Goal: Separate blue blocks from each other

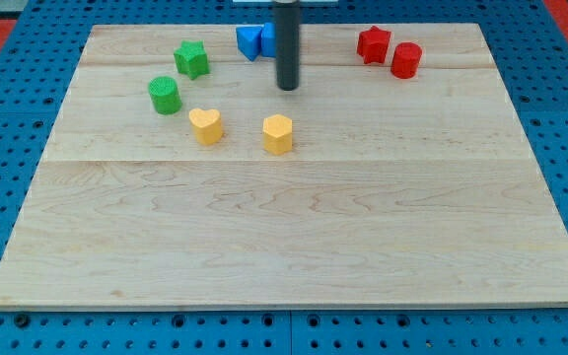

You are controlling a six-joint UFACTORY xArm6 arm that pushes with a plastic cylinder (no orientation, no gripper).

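Note:
Two blue blocks sit together near the view's top edge of the wooden board (284, 247): a blue triangular block (249, 40) on the left and a second blue block (269, 38) touching it, partly hidden behind the rod. My tip (288, 88) rests on the board just below and to the right of the blue pair, a short gap away from them.
A green star block (192, 59) and a green cylinder (165, 95) lie at upper left. A yellow heart block (205, 125) and a yellow hexagonal block (277, 133) lie below my tip. A red star block (373, 44) and a red cylinder (406, 60) lie at upper right.

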